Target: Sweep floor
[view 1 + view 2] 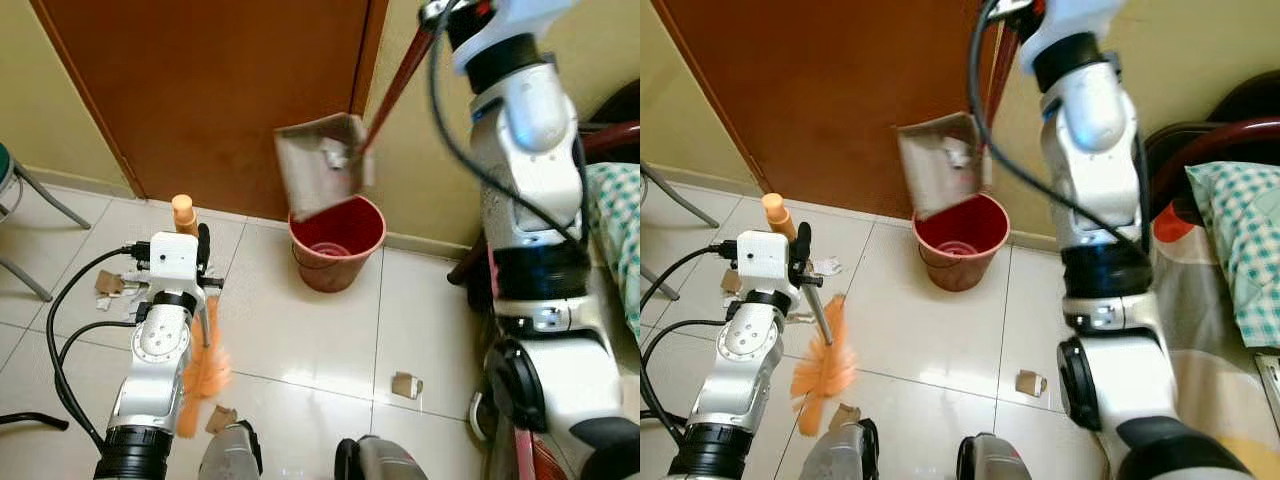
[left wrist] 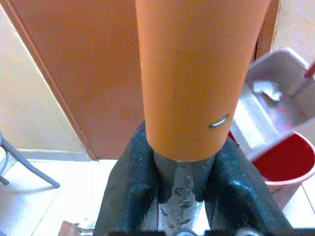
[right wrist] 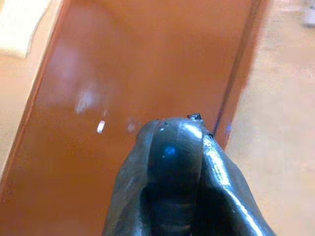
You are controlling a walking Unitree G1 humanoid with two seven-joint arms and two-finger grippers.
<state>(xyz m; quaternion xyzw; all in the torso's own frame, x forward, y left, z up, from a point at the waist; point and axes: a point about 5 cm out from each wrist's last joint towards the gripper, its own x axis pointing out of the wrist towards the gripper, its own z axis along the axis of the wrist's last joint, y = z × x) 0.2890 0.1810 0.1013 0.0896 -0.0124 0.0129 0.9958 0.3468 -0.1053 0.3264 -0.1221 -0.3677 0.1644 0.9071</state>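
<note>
My left gripper [image 2: 182, 184] is shut on the orange broom handle [image 1: 183, 213], low at my left. The broom's orange bristles [image 1: 207, 370] rest on the tiled floor. Raised high at the right, my right gripper [image 1: 452, 12] is shut on the long red dustpan handle [image 1: 400, 80]. The grey dustpan [image 1: 322, 165] hangs tilted over the red bucket [image 1: 337, 243] by the door, with crumpled scraps [image 1: 332, 153] still in it. Cardboard bits lie on the floor: one [image 1: 406, 384] at the right, one [image 1: 220, 418] by the bristles, one [image 1: 108, 285] at the left.
A brown door [image 1: 220, 90] and yellow wall close the far side. Grey chair legs [image 1: 40, 195] stand at the far left. A bed with a checked cloth [image 1: 620, 230] and dark wooden frame borders the right. Black cables [image 1: 60, 330] trail by my left arm.
</note>
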